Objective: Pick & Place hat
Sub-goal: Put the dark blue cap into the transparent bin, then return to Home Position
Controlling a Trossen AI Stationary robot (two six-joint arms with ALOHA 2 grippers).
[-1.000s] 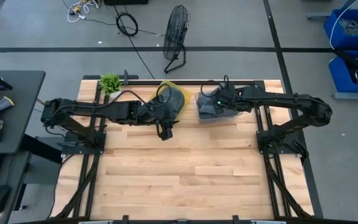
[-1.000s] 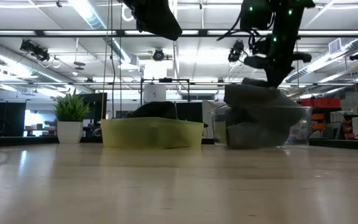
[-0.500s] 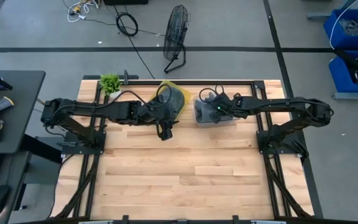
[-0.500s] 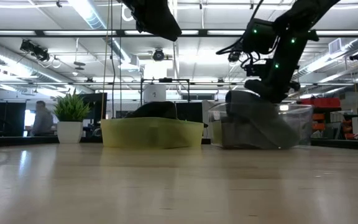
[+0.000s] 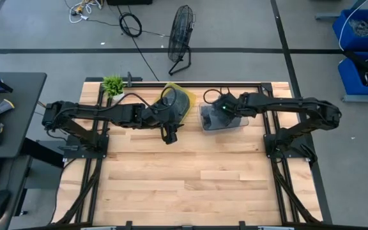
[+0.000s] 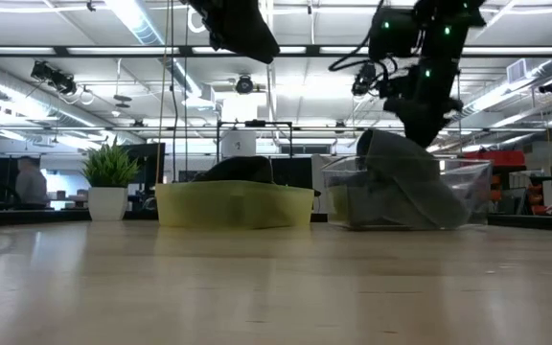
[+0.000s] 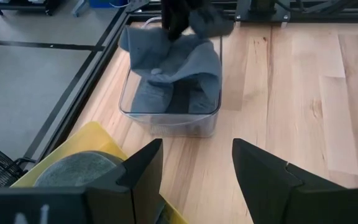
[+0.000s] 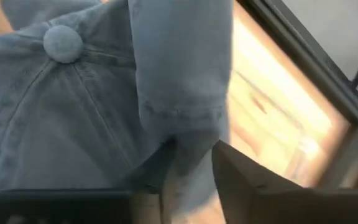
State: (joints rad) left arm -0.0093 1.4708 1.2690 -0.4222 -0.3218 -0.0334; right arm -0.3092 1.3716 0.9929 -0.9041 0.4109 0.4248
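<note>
**Grey cap released into the clear bin**

The right gripper [image 8: 188, 158] was letting go of the soft grey fabric cap [image 8: 73, 106], which sat partly inside the clear plastic rectangular bin [image 5: 221, 121] just right of centre in the overhead frame. The yellow plastic tub [image 6: 235, 204] beside it, to the left, held a dark rounded hat [image 6: 241, 169]. The left gripper [image 7: 194, 168] hovered with fingers about half open, holding nothing.

High cam straight down; low cam table-level; both share clear bin [image 5: 221, 117] [image 6: 405, 195]; wrist cams close.
</note>
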